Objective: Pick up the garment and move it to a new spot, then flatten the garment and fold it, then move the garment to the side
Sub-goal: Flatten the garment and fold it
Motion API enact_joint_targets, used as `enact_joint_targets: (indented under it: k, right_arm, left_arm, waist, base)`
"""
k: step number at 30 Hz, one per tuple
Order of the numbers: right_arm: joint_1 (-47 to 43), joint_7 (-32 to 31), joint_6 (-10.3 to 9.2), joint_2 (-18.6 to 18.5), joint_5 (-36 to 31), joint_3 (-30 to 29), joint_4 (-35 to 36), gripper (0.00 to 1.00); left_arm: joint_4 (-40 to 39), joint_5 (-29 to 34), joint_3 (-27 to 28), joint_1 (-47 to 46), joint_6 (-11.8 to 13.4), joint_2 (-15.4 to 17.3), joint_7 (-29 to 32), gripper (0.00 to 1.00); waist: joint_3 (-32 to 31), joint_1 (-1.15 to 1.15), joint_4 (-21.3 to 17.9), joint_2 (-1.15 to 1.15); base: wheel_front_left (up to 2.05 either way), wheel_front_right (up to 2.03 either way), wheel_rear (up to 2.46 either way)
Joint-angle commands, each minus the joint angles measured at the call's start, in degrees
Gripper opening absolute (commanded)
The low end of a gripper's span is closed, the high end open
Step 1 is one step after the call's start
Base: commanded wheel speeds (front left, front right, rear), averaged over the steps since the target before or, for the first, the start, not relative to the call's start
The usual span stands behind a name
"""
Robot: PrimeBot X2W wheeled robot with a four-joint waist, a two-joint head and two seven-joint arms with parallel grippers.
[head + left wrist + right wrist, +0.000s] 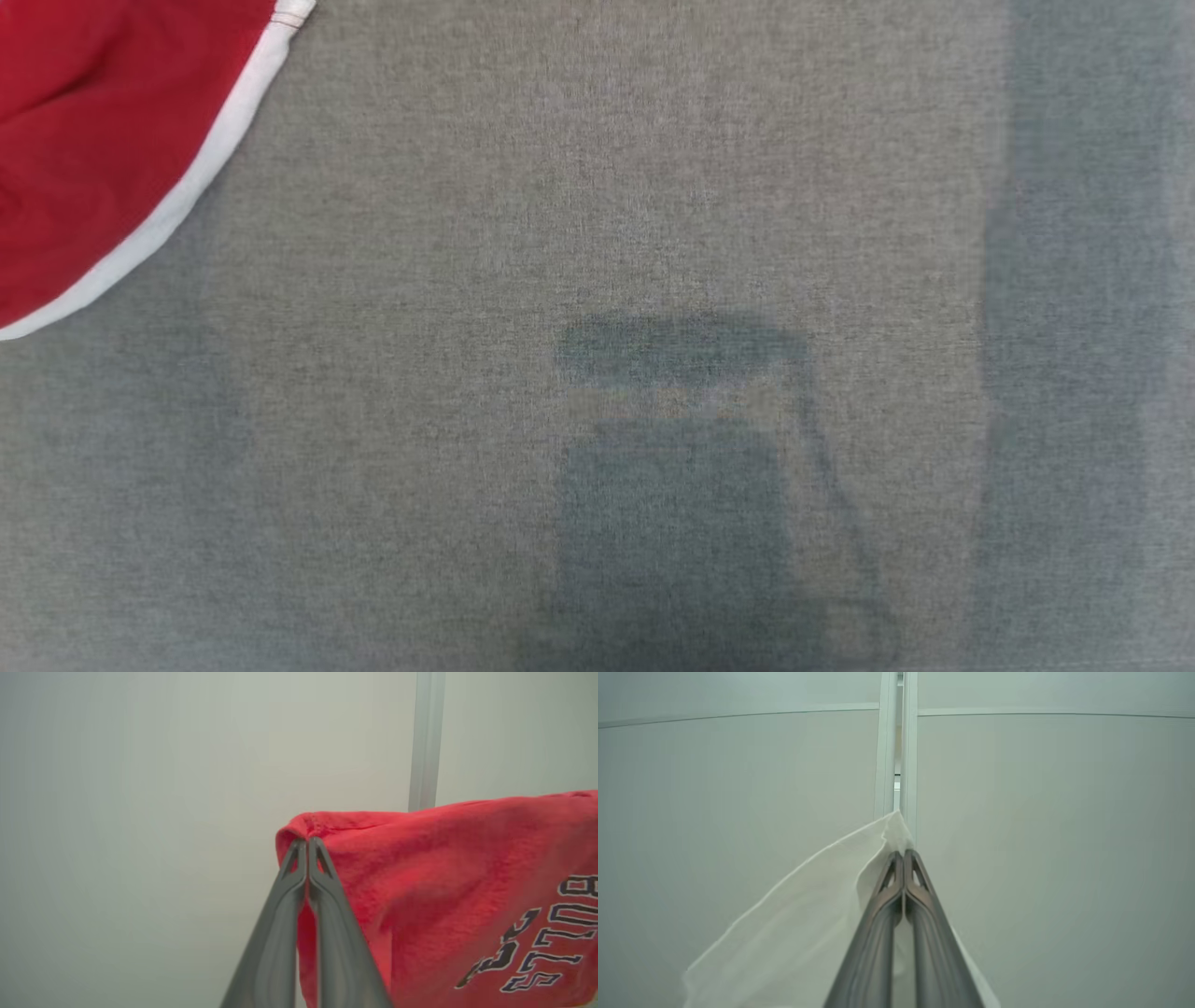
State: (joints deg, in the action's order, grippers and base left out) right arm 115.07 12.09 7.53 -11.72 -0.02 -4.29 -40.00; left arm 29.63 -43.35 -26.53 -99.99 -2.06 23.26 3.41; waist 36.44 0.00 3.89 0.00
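Where the left end effector (307, 841) pinches it, the red garment (444, 858) hangs — lifted.

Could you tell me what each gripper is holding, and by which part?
Left gripper: the red garment, pinched at a stitched corner. Right gripper: a corner of white fabric, probably the same garment.

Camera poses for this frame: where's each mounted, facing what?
Head: on head, facing down at grey surface, red garment upper left; a shadow, likely the robot's.
Left wrist: along left pincer, shut on garment hem, pale wall behind.
Right wrist: along right pincer, shut on white fabric, wall behind.
Shared: head and left wrist show the garment.
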Motion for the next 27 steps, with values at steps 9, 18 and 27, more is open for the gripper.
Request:
enact_joint_targets:
  k: [9,18,27]
  right_arm:
    - [-16.54,3.03,-0.08,0.42,4.56,8.9,-3.63,0.0]
    - [-45.55,3.13,-0.09,-7.44,19.38,14.05,12.99,0.0]
    - [-76.18,3.06,-0.09,-12.42,24.01,8.16,29.49,0.0]
  left_arm:
    - [11.23,-0.87,-4.73,10.37,-5.43,-1.15,-15.38,0.0]
    - [5.57,-9.31,-10.18,32.4,-5.4,3.29,-18.48,0.0]
    - [-5.93,-8.75,-7.06,53.46,-5.37,5.59,-18.64,0.0]
  waist:
    - [10.46,0.0,-0.17,0.0]
    - [4.31,0.0,-1.12,0.0]
    - [-5.26,0.0,-0.53,0.0]
  base:
    - [0.0,0.0,0.0]
    - [0.0,0.0,0.0]
    - [0.0,0.0,0.0]
